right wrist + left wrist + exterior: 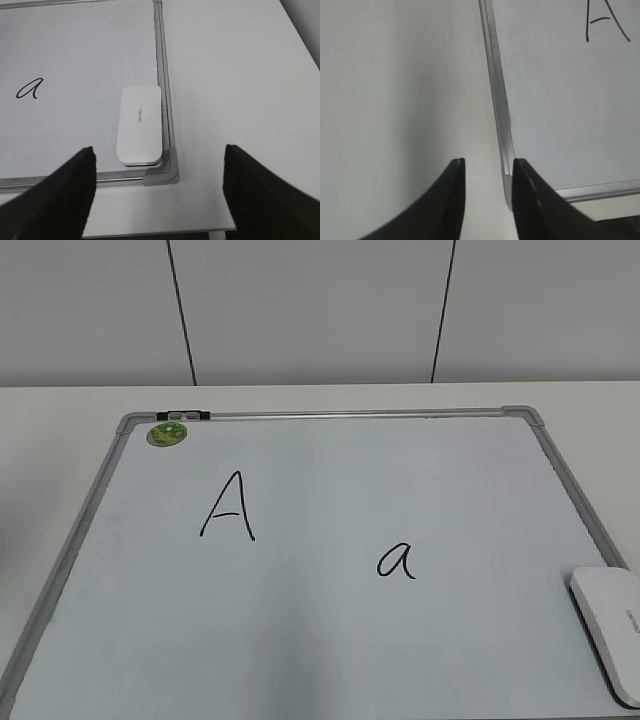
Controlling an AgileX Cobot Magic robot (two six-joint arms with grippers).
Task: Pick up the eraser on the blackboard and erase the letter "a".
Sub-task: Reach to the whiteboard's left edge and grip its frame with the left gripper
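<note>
light: bright, even, diffuse | shadows: faint | glare: none | focus: near black jaws soft-edged

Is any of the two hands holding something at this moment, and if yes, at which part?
Nothing is held. The right hand is open above the eraser, which lies untouched on the blackboard. The left hand is empty beside the frame.

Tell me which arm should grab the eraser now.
Right. Its open claw hangs just short of the white rounded plastic eraser in the whiteboard's corner. The left claw sits at the opposite edge, near the capital A.
</note>
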